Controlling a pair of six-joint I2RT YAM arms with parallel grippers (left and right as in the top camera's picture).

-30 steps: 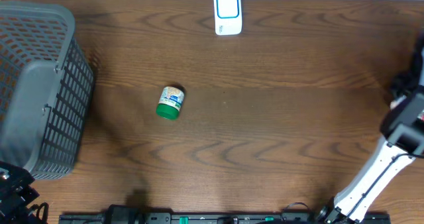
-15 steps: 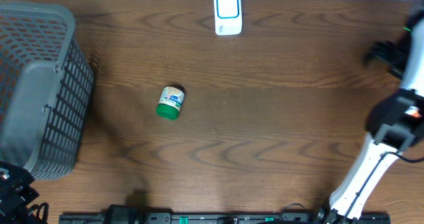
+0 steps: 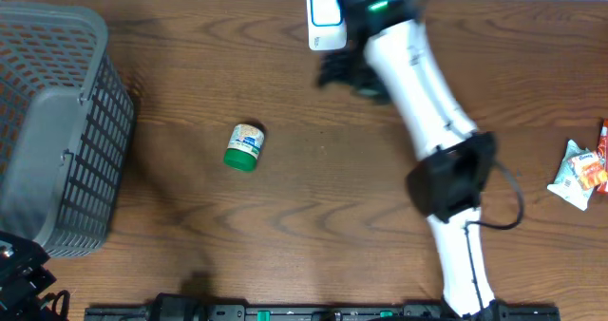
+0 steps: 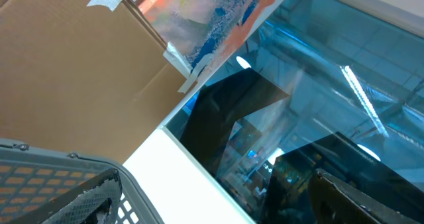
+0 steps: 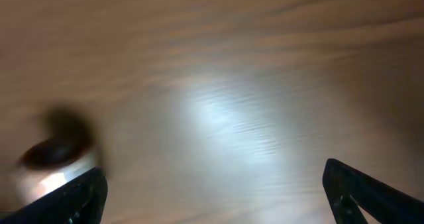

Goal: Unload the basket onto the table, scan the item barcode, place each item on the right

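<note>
Green-lidded jar point(image 3: 244, 147), label point(image 3: 248, 142) unreadable; right hand point(image 5: 212, 187) a blur near the scanner point(image 3: 326, 18), fingers wide apart, empty.

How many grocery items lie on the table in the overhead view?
2: a green-lidded jar left of centre and a white-and-orange packet at the right edge. A red sliver above it may be a third, cut off.

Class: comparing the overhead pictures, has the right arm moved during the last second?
Yes. The right arm swung leftward from the right edge of the table; its fingers are now beside the white scanner, which stayed put.
</note>
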